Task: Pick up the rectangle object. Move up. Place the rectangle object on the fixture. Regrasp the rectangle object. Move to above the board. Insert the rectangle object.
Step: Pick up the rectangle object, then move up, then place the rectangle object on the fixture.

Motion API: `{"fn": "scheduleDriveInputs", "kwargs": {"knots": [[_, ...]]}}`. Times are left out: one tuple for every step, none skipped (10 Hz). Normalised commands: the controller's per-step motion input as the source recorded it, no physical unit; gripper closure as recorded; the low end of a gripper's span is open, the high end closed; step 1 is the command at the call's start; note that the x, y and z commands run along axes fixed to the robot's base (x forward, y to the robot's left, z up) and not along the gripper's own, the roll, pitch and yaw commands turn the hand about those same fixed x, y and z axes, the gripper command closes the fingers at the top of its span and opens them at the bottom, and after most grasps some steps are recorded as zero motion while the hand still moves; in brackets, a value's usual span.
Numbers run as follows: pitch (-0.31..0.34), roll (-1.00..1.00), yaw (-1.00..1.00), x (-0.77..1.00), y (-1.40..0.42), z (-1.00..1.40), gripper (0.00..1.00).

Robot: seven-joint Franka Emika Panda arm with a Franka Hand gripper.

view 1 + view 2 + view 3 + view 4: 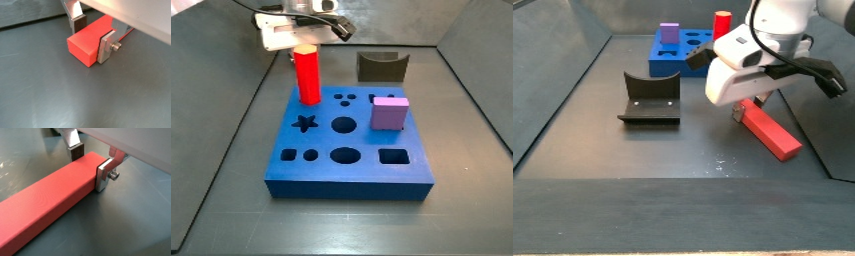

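Observation:
The rectangle object (770,132), a long salmon-red block, lies flat on the dark floor at the right in a side view. My gripper (743,108) is down over the block's end nearest the board. In both wrist views the two fingers straddle the block (87,45) (47,213). One silver plate presses flat on its side and the dark pad of the other sits against the opposite side, so the gripper (91,42) (88,169) is shut on it. The fixture (649,98) (381,67) stands apart from the block. The blue board (318,140) (684,55) lies beyond the fixture.
A bright red pillar (307,75) (723,20) stands upright in the board. A lilac cube (390,113) (669,33) sits on the board. Grey walls close in the floor on both sides, and the block lies near one wall.

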Motion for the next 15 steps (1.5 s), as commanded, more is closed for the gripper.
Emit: {"fn": "scheduleDriveInputs", "kwargs": {"knots": [[0.000, 0.00, 0.00, 0.00, 0.00, 0.00, 1.00], [0.000, 0.00, 0.00, 0.00, 0.00, 0.00, 1.00], [0.000, 0.00, 0.00, 0.00, 0.00, 0.00, 1.00], [0.000, 0.00, 0.00, 0.00, 0.00, 0.83, 1.00], [0.017, -0.02, -0.04, 0.03, -0.09, 0.78, 1.00], [0.053, -0.04, -0.02, 0.02, -0.06, 0.64, 1.00], [0.065, -0.05, 0.00, 0.02, -0.04, 0.56, 1.00], [0.060, -0.06, 0.02, 0.01, -0.03, 0.39, 1.00], [0.048, -0.06, 0.03, 0.00, -0.02, 0.26, 1.00], [0.000, 0.00, 0.00, 0.00, 0.00, 1.00, 1.00], [-0.007, -0.01, 0.00, 0.00, 0.00, 1.00, 1.00], [0.001, -0.02, 0.01, -0.01, 0.00, 1.00, 1.00], [0.004, -0.04, 0.02, -0.02, -0.01, 1.00, 1.00], [0.012, -0.05, 0.02, -0.02, -0.01, 1.00, 1.00], [0.012, -0.07, 0.03, -0.02, -0.02, 1.00, 1.00]]}}
